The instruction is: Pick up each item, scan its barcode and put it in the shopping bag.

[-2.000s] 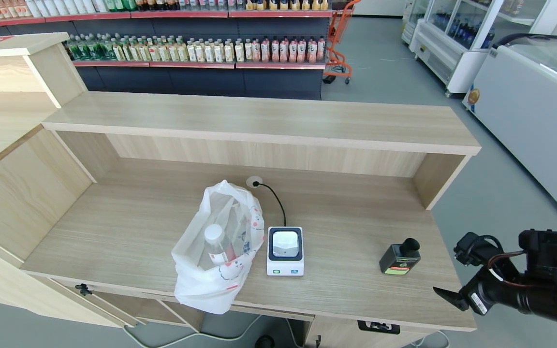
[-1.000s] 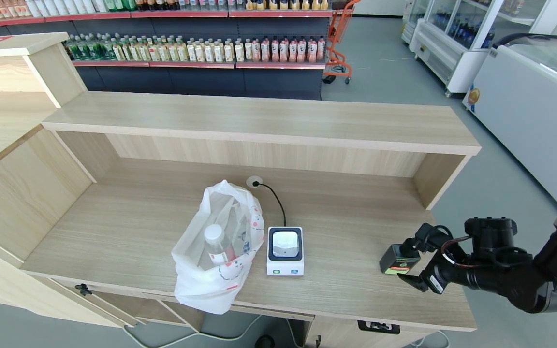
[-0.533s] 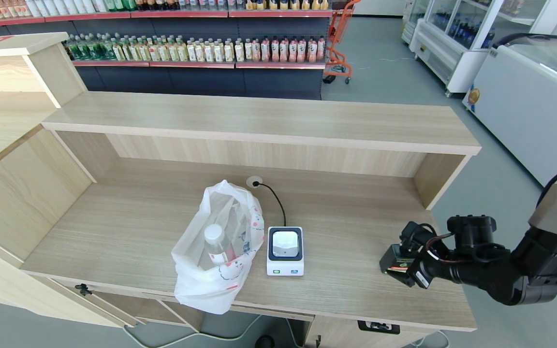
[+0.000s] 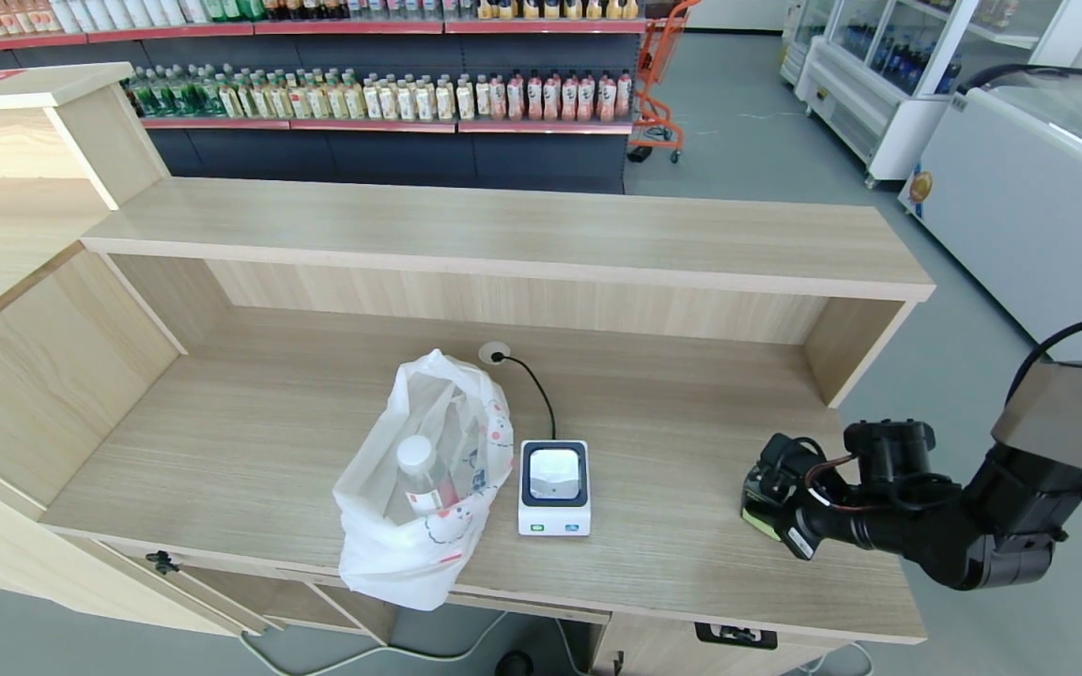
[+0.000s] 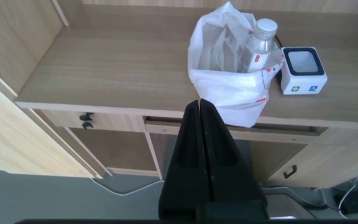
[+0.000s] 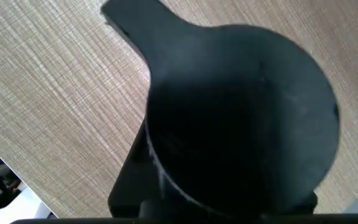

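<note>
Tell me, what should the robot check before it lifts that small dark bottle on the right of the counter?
1. Right gripper at the dark bottle: ok.
2. Hold on the bottle secure: cannot tell, the gripper hides it.
3. Counter between bottle and scanner bare: ok.
4. Scanner window uncovered: ok.
5. Shopping bag mouth open, with room beside the clear bottle inside: ok.
6. Left gripper out of the way, fingers shut, held up before the counter: ok.
</note>
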